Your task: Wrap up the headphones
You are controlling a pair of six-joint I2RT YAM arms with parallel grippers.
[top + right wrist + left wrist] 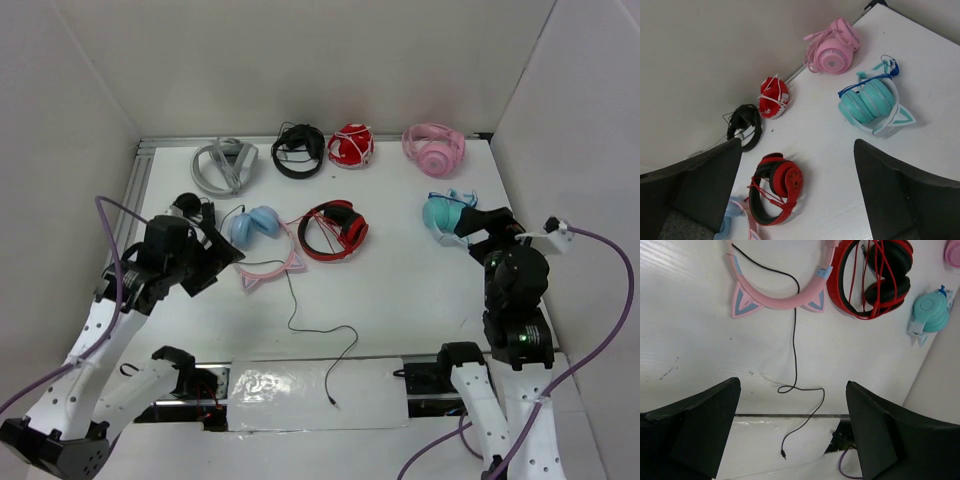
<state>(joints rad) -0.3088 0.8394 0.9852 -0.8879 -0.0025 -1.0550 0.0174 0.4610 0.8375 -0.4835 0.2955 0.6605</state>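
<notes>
The headphones lie left of centre on the white table: light-blue ear cups, with a pink cat-ear headband toward the front. Their thin black cable snakes loose toward the near edge and ends in a plug. My left gripper hovers just left of the headband, open and empty; in the left wrist view it looks down over the cable. My right gripper is open and empty at the right, beside the teal pair. The right wrist view catches only a blue cup and part of the pink headband at its bottom edge.
Red-and-black headphones lie right beside the task pair. A teal cat-ear pair sits by the right gripper. Along the back are grey, black, red-and-white and pink pairs. White walls enclose three sides. A clear plastic sheet covers the front edge.
</notes>
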